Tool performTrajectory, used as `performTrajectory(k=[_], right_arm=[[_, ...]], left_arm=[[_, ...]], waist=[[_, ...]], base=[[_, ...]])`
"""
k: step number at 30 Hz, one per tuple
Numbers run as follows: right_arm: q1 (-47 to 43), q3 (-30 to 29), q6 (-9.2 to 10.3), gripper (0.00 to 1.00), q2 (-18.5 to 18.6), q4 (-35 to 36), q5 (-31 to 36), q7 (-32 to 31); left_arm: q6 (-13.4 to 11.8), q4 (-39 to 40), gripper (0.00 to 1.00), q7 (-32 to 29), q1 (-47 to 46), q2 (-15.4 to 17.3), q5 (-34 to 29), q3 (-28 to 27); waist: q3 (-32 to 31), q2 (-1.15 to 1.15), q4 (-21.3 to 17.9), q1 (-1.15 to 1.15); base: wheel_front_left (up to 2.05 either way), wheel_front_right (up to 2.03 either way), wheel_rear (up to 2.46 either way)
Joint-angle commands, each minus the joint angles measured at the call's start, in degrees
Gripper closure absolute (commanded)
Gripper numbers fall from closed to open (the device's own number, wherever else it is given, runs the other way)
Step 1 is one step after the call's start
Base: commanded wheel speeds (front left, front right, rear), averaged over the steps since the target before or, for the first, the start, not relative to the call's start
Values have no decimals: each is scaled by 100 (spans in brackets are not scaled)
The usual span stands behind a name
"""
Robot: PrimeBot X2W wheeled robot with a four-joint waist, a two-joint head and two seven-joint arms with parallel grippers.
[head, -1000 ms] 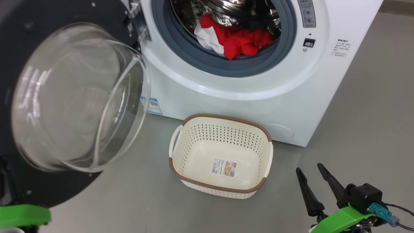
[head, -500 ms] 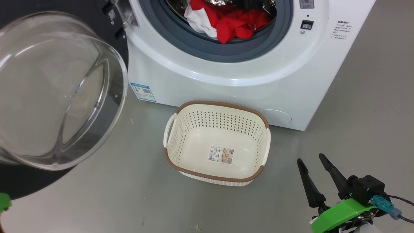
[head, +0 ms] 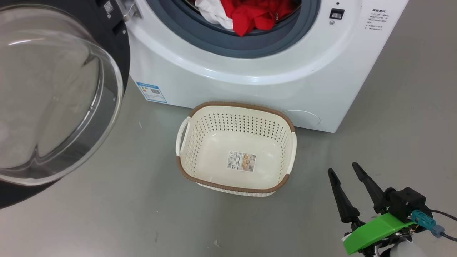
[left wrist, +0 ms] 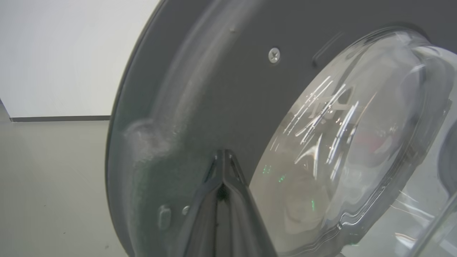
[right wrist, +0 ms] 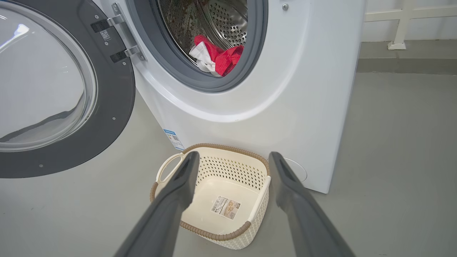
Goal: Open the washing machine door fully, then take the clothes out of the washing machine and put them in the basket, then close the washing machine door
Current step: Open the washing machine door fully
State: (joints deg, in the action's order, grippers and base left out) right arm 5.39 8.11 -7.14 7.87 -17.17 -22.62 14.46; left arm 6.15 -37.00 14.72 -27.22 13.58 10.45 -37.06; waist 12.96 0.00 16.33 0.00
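Note:
The washing machine (head: 250,85) stands with its door (head: 53,92) swung out to the left, glass bowl facing me. Red and white clothes (head: 250,14) lie in the drum at the gasket's lower lip, also seen in the right wrist view (right wrist: 221,59). The cream basket (head: 235,105) sits empty on the floor just in front of the machine. My left gripper (left wrist: 223,154) is shut, tips right at the dark inner rim of the door (left wrist: 214,89); whether they touch I cannot tell. My right gripper (head: 342,167) hangs open, holding nothing, right of the basket (right wrist: 214,233).
Grey floor lies all around the basket and to the right of the machine (right wrist: 303,89). The open door (right wrist: 110,92) takes up the left side. A white wall and a white frame leg (right wrist: 396,44) stand behind the machine at the right.
The head camera has tilted down, so the machine slid up the picture. The door has swung a little wider. The right gripper stays open.

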Motion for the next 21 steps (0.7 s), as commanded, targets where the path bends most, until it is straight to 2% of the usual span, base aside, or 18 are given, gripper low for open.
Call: performTrajectory(k=[1,14,21], right_arm=[[155,126,-35,0,34,154,104,54],[212,166,-35,0,-4,123,103,54],[184,132,-35,0,-25,99,87,54]], left_arm=[[17,52,100,28,-146,445,-81,-223],[101,-345,100,28,-336,627,-262,-347],[130,-238,100,28,-156,511,-139,-154]], waist=[[14,0,-15,0],[-4,0,-45,0],[-141,0,-26,0]], base=[[0,0,0],[0,0,0],[0,0,0]])
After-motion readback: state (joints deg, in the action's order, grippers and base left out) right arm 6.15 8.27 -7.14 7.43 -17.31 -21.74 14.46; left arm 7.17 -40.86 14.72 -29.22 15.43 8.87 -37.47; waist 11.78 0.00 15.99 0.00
